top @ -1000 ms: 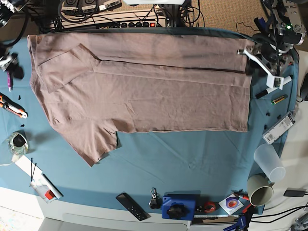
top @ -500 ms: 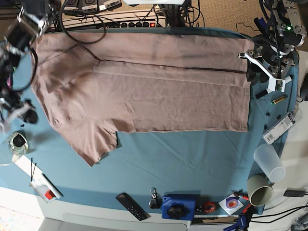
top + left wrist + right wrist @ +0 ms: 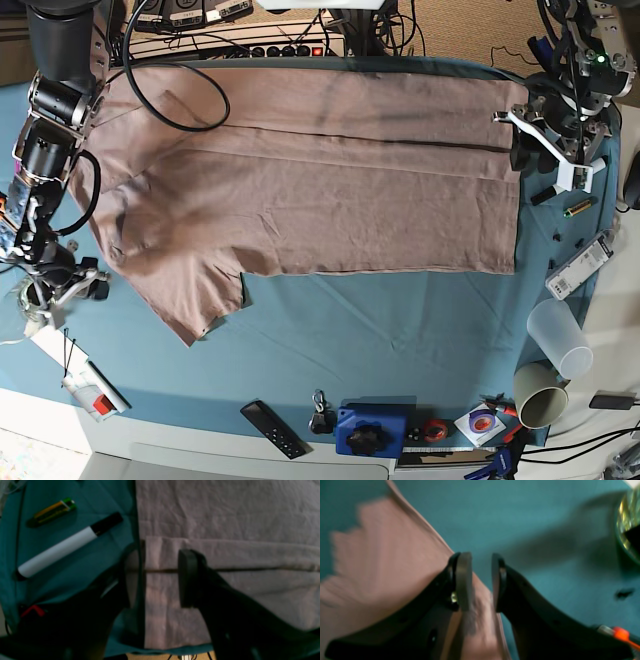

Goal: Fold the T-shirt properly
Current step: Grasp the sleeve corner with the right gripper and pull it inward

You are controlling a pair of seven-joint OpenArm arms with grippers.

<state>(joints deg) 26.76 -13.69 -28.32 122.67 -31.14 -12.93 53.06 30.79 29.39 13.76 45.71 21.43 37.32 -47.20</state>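
The T-shirt (image 3: 330, 180) lies spread on your desk (image 3: 400, 340) with only its far edge folded in; one sleeve and the crosswise folds remain. Your left pincer (image 3: 160, 577) gapes over the hem, while the right pincer (image 3: 481, 580) stands part open at the sleeve edge, both gripping nothing.

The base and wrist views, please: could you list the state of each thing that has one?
T-shirt: flat, top edge folded over, lower sleeve spread.
Left tool: open, straddling the hem.
Right tool: open at the sleeve edge.
Marker: capped.
Paper cup: upright.
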